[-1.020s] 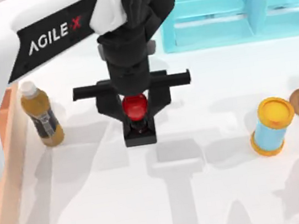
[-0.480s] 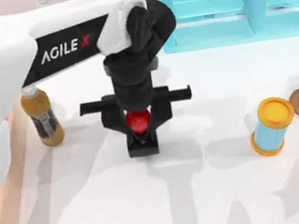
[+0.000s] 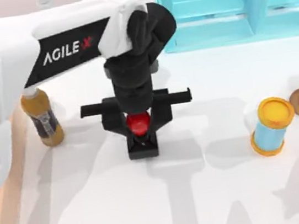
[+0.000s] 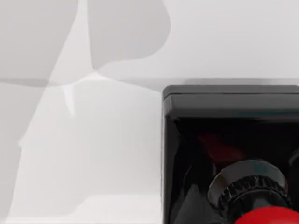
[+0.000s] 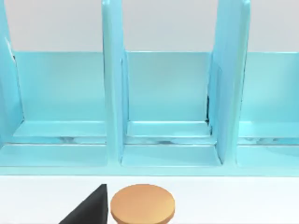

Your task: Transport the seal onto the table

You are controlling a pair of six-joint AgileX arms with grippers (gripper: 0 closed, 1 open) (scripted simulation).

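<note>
"AGILE X" is read in white letters on the left arm (image 3: 65,46). The left tool (image 3: 139,125) is closed on the seal (image 3: 139,123), whose black base is seen low over the desk (image 3: 207,204) near its middle. Compared with a second ago, arm and seal have shifted slightly downward.

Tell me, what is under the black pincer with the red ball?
Under the left pincer sits the seal: its red knob peeks out between the fingers and its black base rests over the white table. The pincer covers the rest of the knob.
</note>
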